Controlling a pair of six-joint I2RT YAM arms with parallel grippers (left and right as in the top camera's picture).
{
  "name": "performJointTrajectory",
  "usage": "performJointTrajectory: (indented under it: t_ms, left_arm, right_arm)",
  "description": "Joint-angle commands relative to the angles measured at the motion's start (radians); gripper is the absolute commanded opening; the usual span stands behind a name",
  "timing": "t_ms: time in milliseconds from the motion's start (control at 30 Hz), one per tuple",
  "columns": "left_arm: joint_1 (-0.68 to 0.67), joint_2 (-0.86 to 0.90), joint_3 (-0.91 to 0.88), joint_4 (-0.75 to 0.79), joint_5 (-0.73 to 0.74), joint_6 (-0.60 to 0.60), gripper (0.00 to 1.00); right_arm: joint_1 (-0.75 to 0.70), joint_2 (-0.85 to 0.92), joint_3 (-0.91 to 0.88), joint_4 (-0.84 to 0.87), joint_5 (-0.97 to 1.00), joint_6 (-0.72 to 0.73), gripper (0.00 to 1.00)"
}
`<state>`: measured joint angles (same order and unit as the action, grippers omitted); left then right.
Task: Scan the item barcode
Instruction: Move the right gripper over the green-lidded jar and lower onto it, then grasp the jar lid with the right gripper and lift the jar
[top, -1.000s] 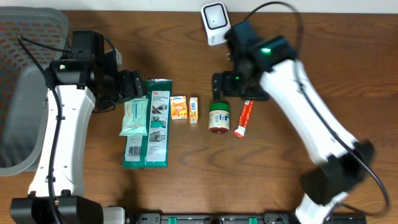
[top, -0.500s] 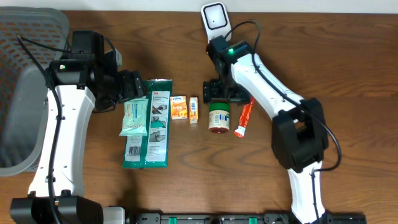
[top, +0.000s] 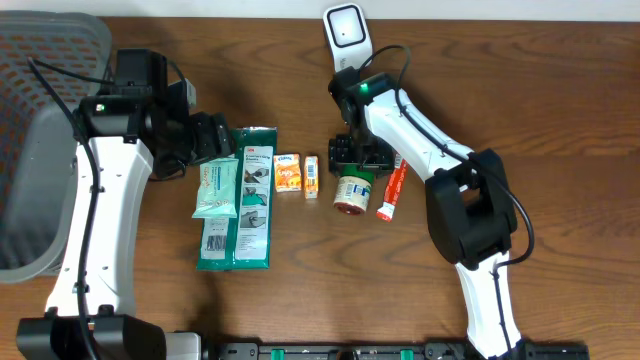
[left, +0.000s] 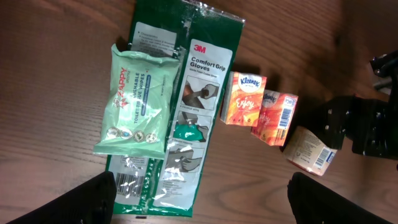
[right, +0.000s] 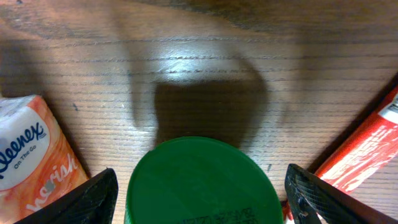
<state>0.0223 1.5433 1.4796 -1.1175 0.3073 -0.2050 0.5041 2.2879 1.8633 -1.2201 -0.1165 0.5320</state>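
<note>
As the right end effector (top: 353, 165) gaped empty around the jar (top: 351, 195), an off-centre squeeze could have tipped it over.

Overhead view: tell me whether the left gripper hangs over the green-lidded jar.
No, the left gripper sits beside the wipes pack, while the right gripper is the one above the jar.

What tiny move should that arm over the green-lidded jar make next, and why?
Probably close the right pincer on the jar. Its green lid sits centred between the two fingers, with gaps showing on both sides, so nothing is gripped yet. The jar likely has to be lifted to reach the white scanner.
</note>
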Motion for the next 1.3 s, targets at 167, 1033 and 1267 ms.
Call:
performJointTrajectory:
  t_ms: [167, 1033, 1267]
  left_arm:
    - [-0.002, 0.005, -0.002, 0.0, -0.014, 0.013, 0.89]
    - [-0.002, 0.005, -0.002, 0.0, -0.014, 0.013, 0.89]
    - [-0.002, 0.005, -0.002, 0.0, -0.014, 0.013, 0.89]
  right_arm:
    - [0.06, 0.0, 0.004, 0.005, -0.008, 0.039, 0.84]
    - [0.045, -0.001, 0.006, 0.039, 0.102, -0.103, 0.65]
    - [0.04, -0.006, 0.047, 0.024, 0.102, -0.104, 0.54]
